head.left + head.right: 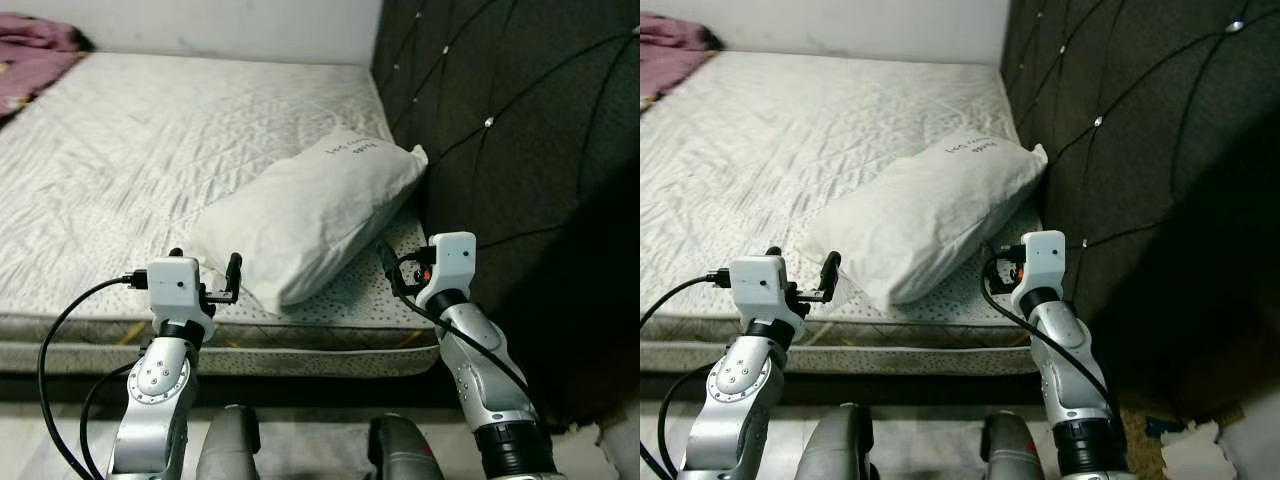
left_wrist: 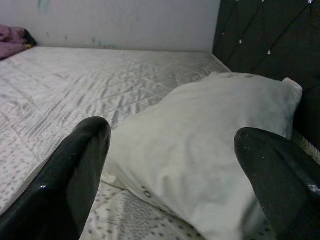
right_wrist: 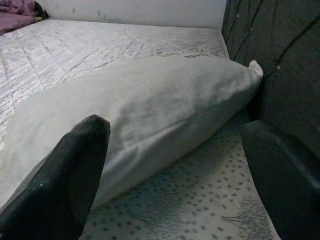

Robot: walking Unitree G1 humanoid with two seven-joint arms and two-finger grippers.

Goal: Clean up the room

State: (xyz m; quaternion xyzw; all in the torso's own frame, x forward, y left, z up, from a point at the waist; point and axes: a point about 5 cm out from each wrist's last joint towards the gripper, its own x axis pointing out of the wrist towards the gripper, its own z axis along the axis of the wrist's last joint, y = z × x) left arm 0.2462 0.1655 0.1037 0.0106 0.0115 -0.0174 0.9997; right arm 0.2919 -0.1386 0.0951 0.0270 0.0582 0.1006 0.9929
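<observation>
1. The left pincer (image 1: 205, 275) was held just above the near edge of the bed (image 1: 150, 160), its fingers (image 2: 70, 180) spread wide with nothing between them.
2. The right pincer (image 3: 175, 175) was held at the same near edge, close to the dark tufted headboard (image 1: 520, 150), its fingers likewise set wide apart and empty.
3. A white pillow (image 1: 310, 215) was seen lying on the mattress directly ahead of both pincers, between them and slightly beyond their tips; no contact with either could be made out.
4. The pillow's near corner was placed just ahead of the left pincer, while its long side ran past the right pincer towards the headboard.
5. The pillow's far corner was pressed against the headboard, and small dark lettering was noted on its top face, too small to be read.
6. Beyond the pillow, the bare quilted mattress was stretched away to a pale wall (image 1: 220, 25).
7. A crumpled purple blanket (image 1: 35, 50) was seen at the far corner of the bed, well apart from the left pincer.
</observation>
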